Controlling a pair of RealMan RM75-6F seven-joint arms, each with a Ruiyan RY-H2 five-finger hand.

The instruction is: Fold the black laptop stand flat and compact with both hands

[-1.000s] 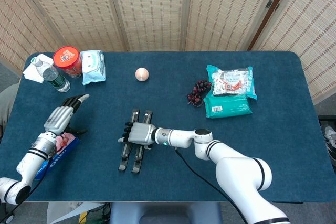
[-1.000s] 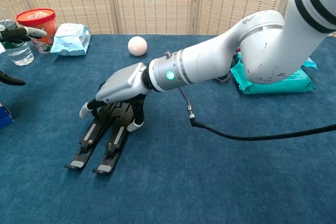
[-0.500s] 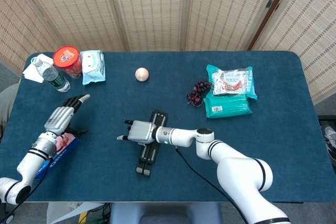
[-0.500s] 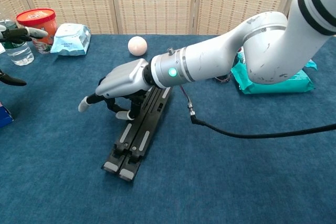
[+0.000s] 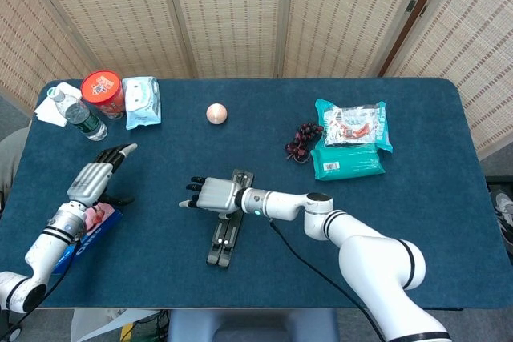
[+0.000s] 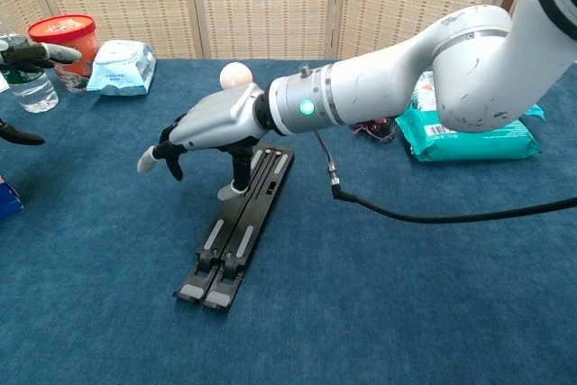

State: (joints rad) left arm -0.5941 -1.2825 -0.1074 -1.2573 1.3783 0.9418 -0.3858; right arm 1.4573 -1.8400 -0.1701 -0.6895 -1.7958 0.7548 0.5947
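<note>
**Stand closed, hand just above it**

The black laptop stand (image 6: 239, 227) lies mid-table with its two rails side by side, apparently folded flat. My right hand (image 6: 209, 129) hovers over its far end, fingers spread and gripping nothing (one fingertip may touch the rail; I cannot tell). My left hand (image 5: 98, 172) sits well apart near the table's left edge, open and empty. Next, I judge, the right hand should withdraw, leaving the closed stand on the table.
</note>
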